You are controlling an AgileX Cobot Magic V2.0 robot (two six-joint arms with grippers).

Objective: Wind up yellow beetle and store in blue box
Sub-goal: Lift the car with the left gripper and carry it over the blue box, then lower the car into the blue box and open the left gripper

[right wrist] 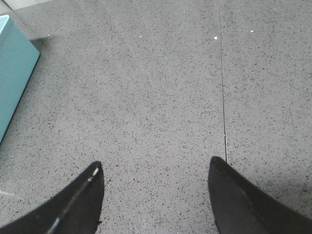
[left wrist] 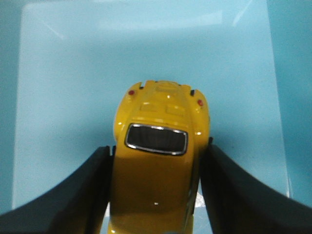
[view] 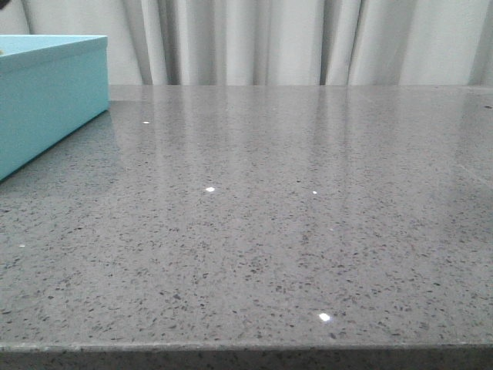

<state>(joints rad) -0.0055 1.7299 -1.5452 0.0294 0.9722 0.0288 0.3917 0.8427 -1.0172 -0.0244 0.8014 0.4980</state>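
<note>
The yellow beetle [left wrist: 158, 161] shows only in the left wrist view, seen from above with its rear window and red tail lights facing away. My left gripper [left wrist: 157, 146] is shut on the beetle, its black fingers [left wrist: 92, 190] pressed against both sides of the body. Behind it lies the pale inner floor of the blue box [left wrist: 73, 73], so the beetle is inside or just over the box. The blue box [view: 46, 92] stands at the table's far left in the front view. My right gripper [right wrist: 156, 163] is open and empty above bare table.
The grey speckled table [view: 269, 216] fills the front view, with white curtains behind it. Only a dark bit of my left arm shows in the front view, at the top left corner. In the right wrist view a corner of the blue box [right wrist: 12, 63] lies off to one side, and a thin seam [right wrist: 223, 97] runs across the tabletop.
</note>
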